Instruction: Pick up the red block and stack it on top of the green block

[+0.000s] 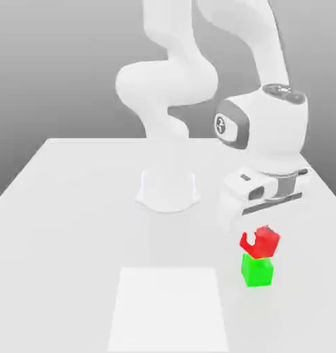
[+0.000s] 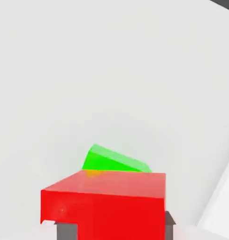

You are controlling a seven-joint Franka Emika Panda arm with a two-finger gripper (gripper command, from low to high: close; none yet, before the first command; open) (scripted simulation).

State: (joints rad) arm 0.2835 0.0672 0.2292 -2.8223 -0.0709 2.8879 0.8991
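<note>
While pincer [image 1: 261, 238] clamps red block [image 1: 261, 241] | directly above green block [image 1: 257, 270]

A flat white table [image 1: 74, 186] fills the lower scene. A lighter rectangular patch [image 1: 169, 309] lies on its near surface. The backdrop [image 1: 54, 62] is plain grey, graded darker downward. Lighting is soft and even.

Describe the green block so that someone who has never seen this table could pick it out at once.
Start at the white robot arm bending over the white table, and follow it down to the gripper toward the exterior view's right. Directly under the red block in its grip sits the green block, resting on the table. It is the only green thing there, a plain small cube.
</note>
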